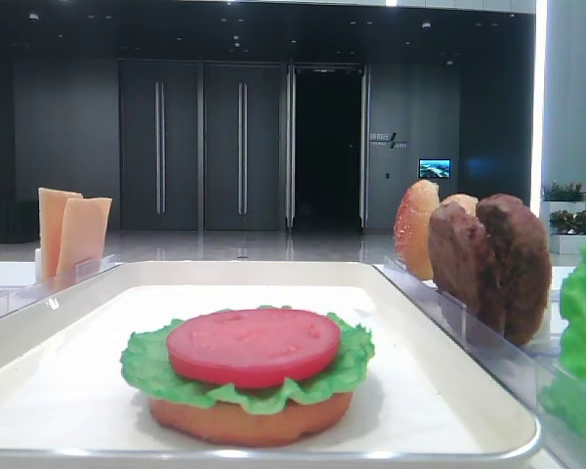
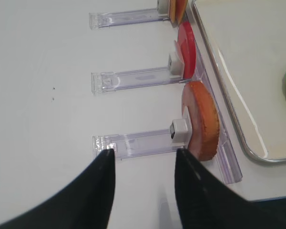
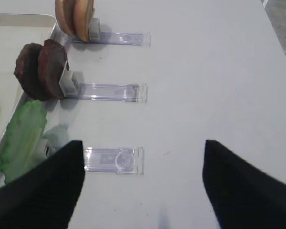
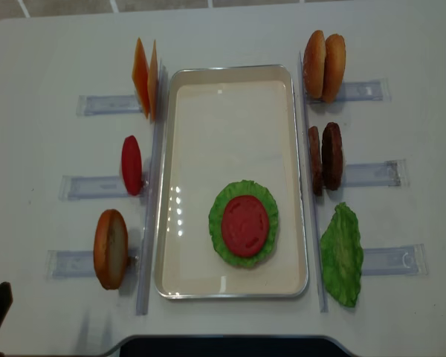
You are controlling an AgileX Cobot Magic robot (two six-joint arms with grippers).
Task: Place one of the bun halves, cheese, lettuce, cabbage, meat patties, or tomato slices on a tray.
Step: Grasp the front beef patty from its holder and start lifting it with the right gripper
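Lettuce is lying on a flat bun half in the white tray in the low front view, and a tomato slice is sitting on top of it. Cheese slices are standing at the left, two meat patties at the right with bun halves behind them.

Right wrist view is showing the right gripper with its jaws standing wide apart and holding nothing, above a clear holder on the table. A spare lettuce leaf is leaning beside the tray.

Left wrist view is showing the left gripper also spread apart and empty, over a holder carrying an upright bun half; a second red tomato slice is standing behind it.

Overhead view is showing the stack in the near half of the tray, slightly right of its middle.
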